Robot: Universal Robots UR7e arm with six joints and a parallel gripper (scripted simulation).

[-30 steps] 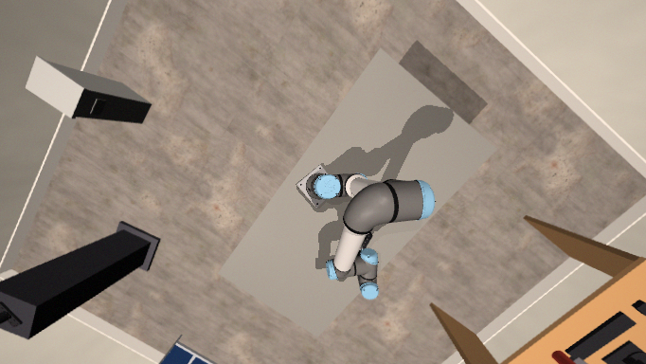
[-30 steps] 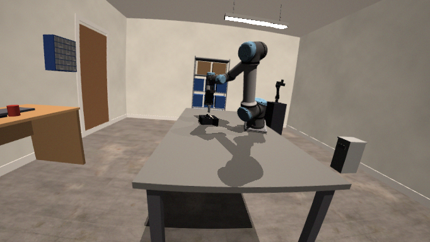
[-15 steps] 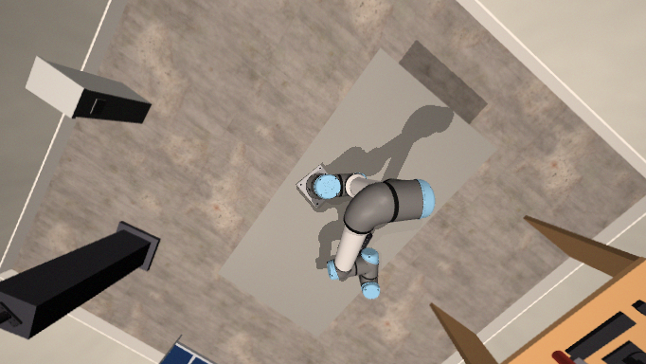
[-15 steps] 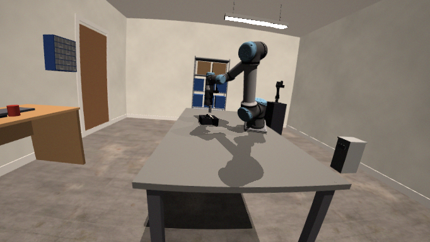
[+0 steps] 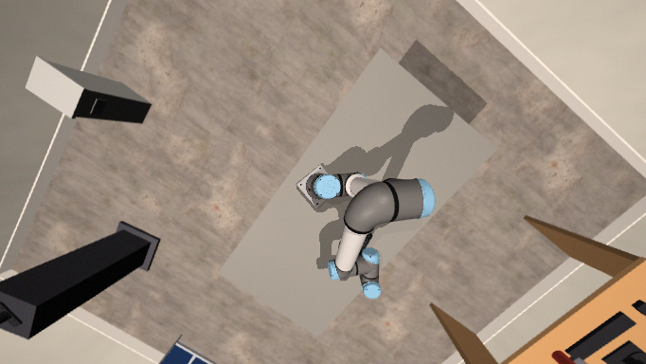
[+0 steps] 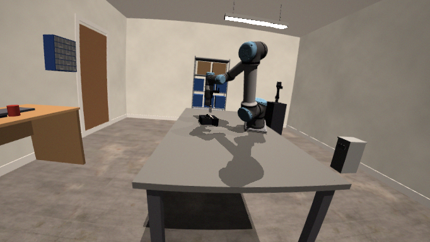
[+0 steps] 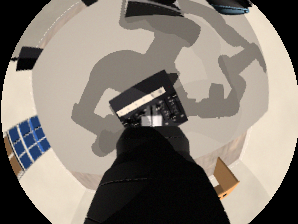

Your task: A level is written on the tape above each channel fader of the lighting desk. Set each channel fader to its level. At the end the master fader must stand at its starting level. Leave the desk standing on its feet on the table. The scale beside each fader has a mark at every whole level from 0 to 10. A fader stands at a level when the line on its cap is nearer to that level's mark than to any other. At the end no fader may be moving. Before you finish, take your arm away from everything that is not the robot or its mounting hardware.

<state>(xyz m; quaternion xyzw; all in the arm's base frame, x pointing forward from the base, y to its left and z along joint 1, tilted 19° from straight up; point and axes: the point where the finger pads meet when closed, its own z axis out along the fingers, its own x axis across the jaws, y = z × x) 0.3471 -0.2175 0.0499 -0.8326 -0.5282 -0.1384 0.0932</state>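
The lighting desk (image 6: 208,120) stood on the table (image 6: 195,164) near the arm's base, and in the top view the forearm and wrist covered it completely. The gripper (image 6: 210,109) hung just above the desk, clenched fully and grasping nothing. In the wrist view the gripper body blocked the desk's (image 7: 152,104) near edge, and the fader caps and tape levels were probably too small to read.

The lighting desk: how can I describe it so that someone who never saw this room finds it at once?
Start at the long grey table in the middle of the room and go to the middle of its long right side, where the arm's base plate is. The lighting desk is the small, low black box left of that base, under the shut pincer. Nothing else small sits on the table.
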